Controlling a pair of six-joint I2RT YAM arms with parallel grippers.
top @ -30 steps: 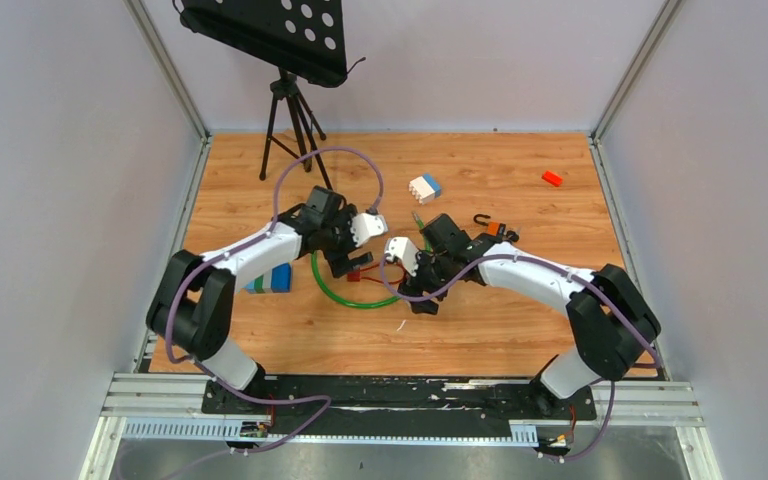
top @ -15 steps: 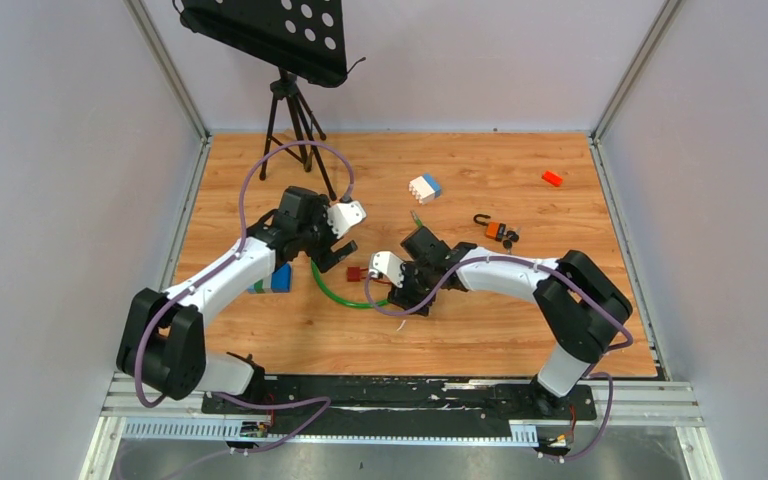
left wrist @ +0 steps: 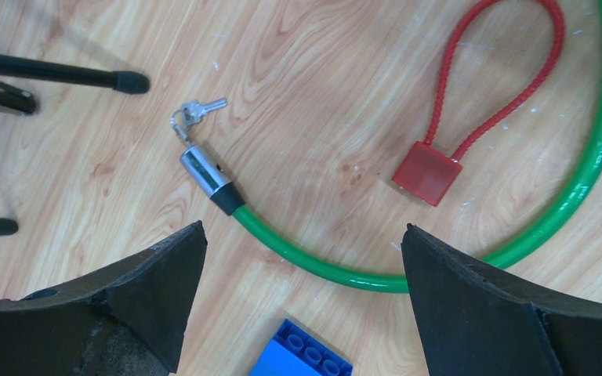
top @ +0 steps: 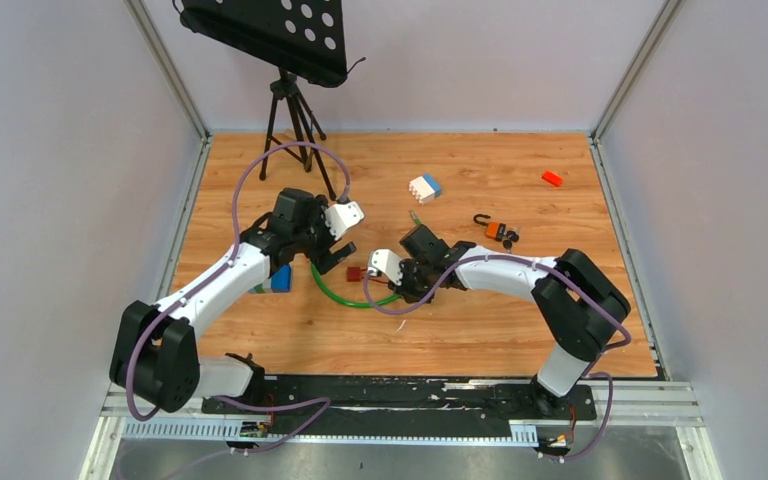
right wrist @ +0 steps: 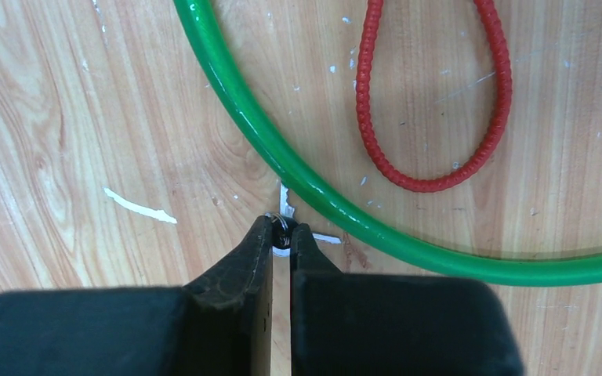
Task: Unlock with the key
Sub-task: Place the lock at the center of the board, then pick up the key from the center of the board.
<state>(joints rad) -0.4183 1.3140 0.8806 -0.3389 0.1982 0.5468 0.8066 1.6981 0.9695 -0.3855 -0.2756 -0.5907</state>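
Observation:
My right gripper (right wrist: 282,232) is shut on a small silver key (right wrist: 285,208) on a ring, pinched at its fingertips down at the wooden floor, right beside the green cable lock (right wrist: 313,192). A red cable padlock (left wrist: 427,172) lies inside the green loop, its red loop (right wrist: 431,102) just beyond my right fingers. The green cable's metal cylinder end (left wrist: 204,171) has another set of keys (left wrist: 196,112) hanging from it. My left gripper (left wrist: 302,235) hovers open above the green cable, holding nothing. In the top view the left gripper (top: 335,255) and the right gripper (top: 405,290) flank the red padlock (top: 356,273).
A blue brick (left wrist: 302,356) lies under my left gripper. Tripod legs (left wrist: 55,74) of a music stand (top: 270,30) stand at the back left. A white-and-blue block (top: 424,187), an orange padlock (top: 495,229) and a red brick (top: 552,178) lie further back right.
My right gripper has moved left, dropped to the floor and shut on the key. The left arm has drawn back to the left, its gripper staying wide.

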